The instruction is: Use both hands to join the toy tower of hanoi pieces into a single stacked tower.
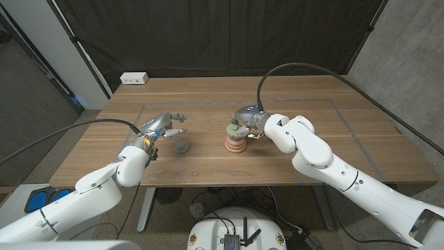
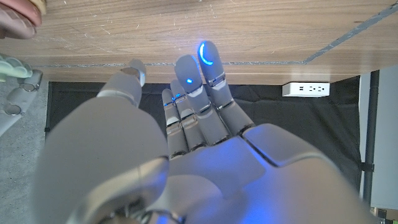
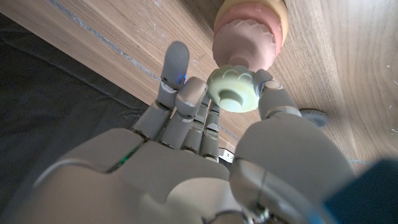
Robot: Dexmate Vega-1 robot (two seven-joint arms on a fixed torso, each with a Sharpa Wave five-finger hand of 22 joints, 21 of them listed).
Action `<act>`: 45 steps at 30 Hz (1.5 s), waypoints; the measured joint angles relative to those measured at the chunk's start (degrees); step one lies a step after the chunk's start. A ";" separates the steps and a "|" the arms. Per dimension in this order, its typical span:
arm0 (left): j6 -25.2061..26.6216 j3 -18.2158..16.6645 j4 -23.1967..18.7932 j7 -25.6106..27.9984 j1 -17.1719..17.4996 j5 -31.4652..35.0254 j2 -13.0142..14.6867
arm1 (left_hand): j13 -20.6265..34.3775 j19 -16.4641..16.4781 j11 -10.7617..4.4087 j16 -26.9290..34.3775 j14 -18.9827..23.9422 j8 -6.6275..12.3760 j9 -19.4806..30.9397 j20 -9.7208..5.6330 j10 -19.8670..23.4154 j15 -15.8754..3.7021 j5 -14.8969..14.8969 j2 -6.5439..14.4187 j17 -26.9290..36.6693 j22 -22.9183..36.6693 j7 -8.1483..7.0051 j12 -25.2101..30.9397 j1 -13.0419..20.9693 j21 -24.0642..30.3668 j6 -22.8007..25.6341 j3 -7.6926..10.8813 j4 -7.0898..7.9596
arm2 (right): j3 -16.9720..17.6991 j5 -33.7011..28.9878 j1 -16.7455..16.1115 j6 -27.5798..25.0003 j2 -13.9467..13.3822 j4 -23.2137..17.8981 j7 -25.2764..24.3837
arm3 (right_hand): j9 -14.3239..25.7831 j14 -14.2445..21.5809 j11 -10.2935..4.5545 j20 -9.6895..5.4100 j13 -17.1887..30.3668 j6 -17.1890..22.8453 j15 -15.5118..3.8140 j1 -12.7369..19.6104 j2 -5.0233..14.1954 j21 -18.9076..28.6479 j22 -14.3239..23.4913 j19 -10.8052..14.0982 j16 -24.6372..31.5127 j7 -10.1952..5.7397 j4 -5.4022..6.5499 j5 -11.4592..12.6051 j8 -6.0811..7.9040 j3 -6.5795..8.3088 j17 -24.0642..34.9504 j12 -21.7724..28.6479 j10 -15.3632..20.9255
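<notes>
Wooden table (image 1: pixel 333 149) lies bare between pink stack (image 1: pixel 235 142) and its right edge.

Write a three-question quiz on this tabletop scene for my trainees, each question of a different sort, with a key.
1. True or false: the left hand grips the grey piece.
2. Multiple choice: the pale green piece is (A) lying alone on the table, (B) at the right hand, above the pink stack, (C) on the white power strip.
3. Fill in: the grey piece lies nearest the ___ hand.

Key: 1 false; 2 B; 3 left.
</notes>
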 measured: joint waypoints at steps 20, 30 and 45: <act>-1.18 1.78 1.94 -0.97 -2.79 -0.09 -0.53 | 0.29 0.00 -0.01 0.00 0.00 0.00 -0.01 0.00 0.47 0.00 0.00 0.00 0.04 0.00 0.19 0.00 0.00 0.00 0.22 0.24 -0.25 | -1.43 1.21 1.49 -0.84 0.34 1.87 1.56 | 0.00 0.00 -0.01 0.00 0.08 0.00 0.00 0.00 0.00 0.00 0.02 0.00 0.17 0.00 -0.24 0.22 -0.13 0.24 -0.04 -0.40 0.00; -1.31 2.20 2.50 -1.24 -3.59 -0.28 -0.55 | 0.29 0.00 0.01 0.00 0.00 0.00 -0.01 0.00 0.45 0.00 0.00 0.00 0.15 0.00 0.19 0.00 0.00 0.00 0.22 0.24 -0.25 | -2.22 0.72 1.70 -1.19 0.24 2.39 1.31 | 0.02 0.00 -0.01 0.00 0.09 0.00 0.00 0.00 0.00 0.00 0.02 0.00 0.17 0.00 -0.47 0.21 -0.33 0.47 0.12 -0.40 -0.01; -1.34 2.61 2.89 -1.62 -4.29 -0.63 -0.22 | 0.28 -0.01 -0.10 0.41 0.00 0.00 -0.01 -0.01 0.73 0.00 0.00 0.00 0.16 0.00 0.18 0.00 0.00 0.00 0.23 0.48 0.00 | -2.89 0.26 1.92 -1.27 0.37 3.45 1.03 | 0.04 -0.21 -0.01 0.00 0.42 0.00 0.21 0.00 0.00 0.00 -0.14 0.00 0.44 -0.01 -0.47 0.44 -0.42 0.47 -0.04 -0.50 -0.01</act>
